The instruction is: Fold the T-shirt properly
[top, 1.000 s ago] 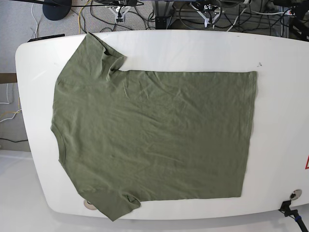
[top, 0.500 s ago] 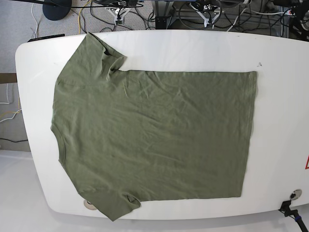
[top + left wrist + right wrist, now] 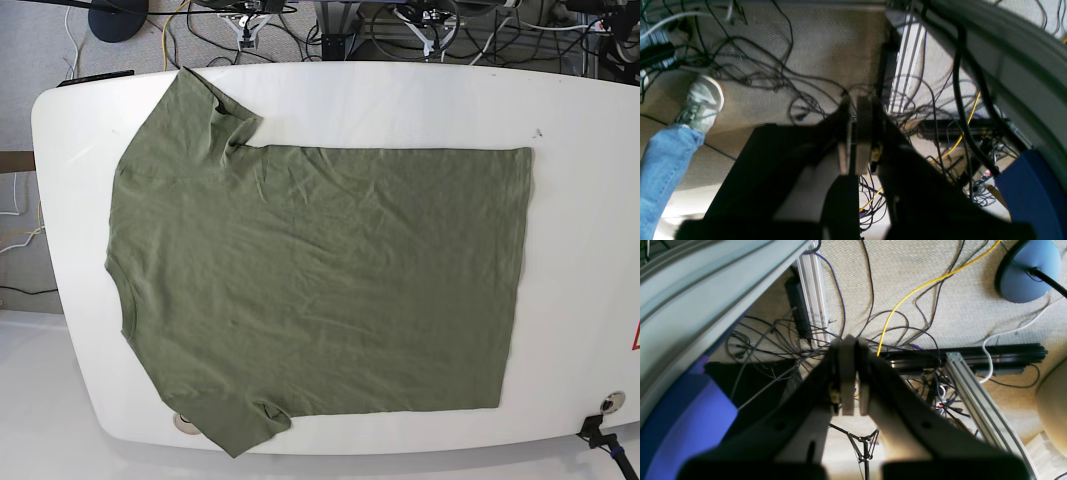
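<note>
The olive-green T-shirt [image 3: 310,285] lies spread flat on the white table [image 3: 585,200], neck to the left and hem to the right. One sleeve points to the far left corner; the other reaches the near edge. Both arms are drawn back behind the table's far edge. My left gripper [image 3: 854,101] is shut and empty over the cabled floor. My right gripper [image 3: 852,340] is shut and empty too. In the base view the left gripper [image 3: 430,24] and the right gripper [image 3: 247,26] barely show at the top. Neither touches the shirt.
Tangled cables [image 3: 480,30] and aluminium frame rails [image 3: 813,290] lie behind the table. A blue lamp base [image 3: 1027,270] stands on the carpet. A person's jeans leg and shoe [image 3: 700,103] show in the left wrist view. A metal fitting [image 3: 612,402] sits at the near right corner.
</note>
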`<act>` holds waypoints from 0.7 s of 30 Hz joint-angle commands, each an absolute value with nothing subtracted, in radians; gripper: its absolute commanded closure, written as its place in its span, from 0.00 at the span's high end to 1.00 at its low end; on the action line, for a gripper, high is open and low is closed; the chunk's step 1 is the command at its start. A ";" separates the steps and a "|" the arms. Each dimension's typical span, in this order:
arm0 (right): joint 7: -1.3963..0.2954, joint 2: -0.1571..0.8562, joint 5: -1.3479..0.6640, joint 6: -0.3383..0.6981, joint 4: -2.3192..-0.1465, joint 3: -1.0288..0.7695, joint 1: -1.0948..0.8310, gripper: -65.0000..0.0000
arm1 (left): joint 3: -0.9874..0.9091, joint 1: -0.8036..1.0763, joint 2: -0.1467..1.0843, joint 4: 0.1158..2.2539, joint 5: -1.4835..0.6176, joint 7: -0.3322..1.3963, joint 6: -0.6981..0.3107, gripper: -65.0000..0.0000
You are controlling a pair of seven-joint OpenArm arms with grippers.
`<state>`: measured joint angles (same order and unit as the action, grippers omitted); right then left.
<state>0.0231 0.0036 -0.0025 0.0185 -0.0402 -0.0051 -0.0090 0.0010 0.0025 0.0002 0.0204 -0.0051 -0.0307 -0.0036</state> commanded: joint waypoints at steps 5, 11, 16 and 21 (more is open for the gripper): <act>0.020 0.009 0.002 0.018 -0.047 -0.005 -0.010 0.01 | -0.001 0.004 -0.002 0.028 -0.011 -0.025 -0.008 0.02; 0.016 0.009 0.000 0.018 -0.049 -0.007 -0.013 0.01 | 0.000 0.010 -0.002 0.030 -0.010 -0.024 -0.009 0.02; 0.019 0.009 -0.001 0.017 -0.048 -0.005 -0.014 0.01 | 0.000 0.007 -0.001 0.027 -0.009 -0.025 -0.006 0.03; 0.016 0.010 0.000 0.019 -0.044 -0.004 -0.017 0.01 | -0.002 0.010 -0.001 0.033 -0.015 -0.020 -0.008 0.03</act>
